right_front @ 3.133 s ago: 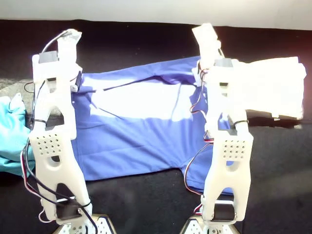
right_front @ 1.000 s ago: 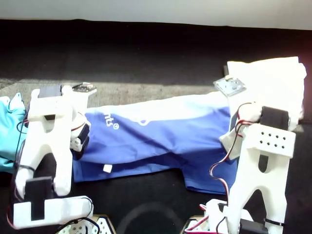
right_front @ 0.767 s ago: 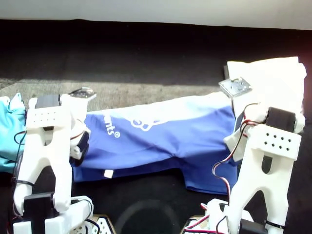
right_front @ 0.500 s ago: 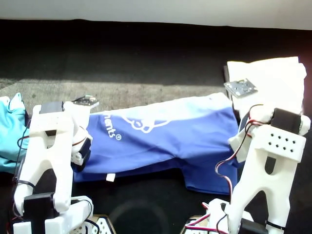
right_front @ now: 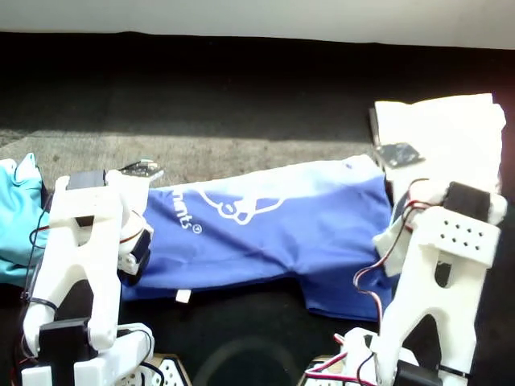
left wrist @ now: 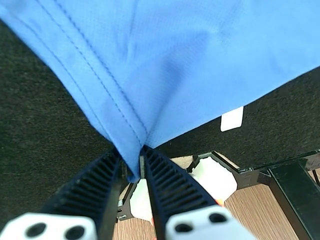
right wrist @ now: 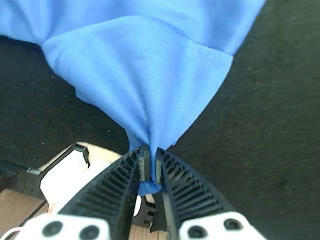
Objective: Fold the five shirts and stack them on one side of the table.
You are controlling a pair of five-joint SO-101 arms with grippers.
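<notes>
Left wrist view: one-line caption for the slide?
Left claw shut on a bunched edge of the blue shirt, the cloth fanning out over the black table.

On the blue shirt, the white print cannot be read whole.

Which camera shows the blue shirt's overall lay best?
The high view: most of the blue shirt lies spread between the arms. Wrist views show bunched edges pinched in the left gripper and right gripper.

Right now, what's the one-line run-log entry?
left gripper: shut on blue shirt edge | right gripper: shut on blue shirt edge | white stack: right side | teal shirt: left edge
</notes>
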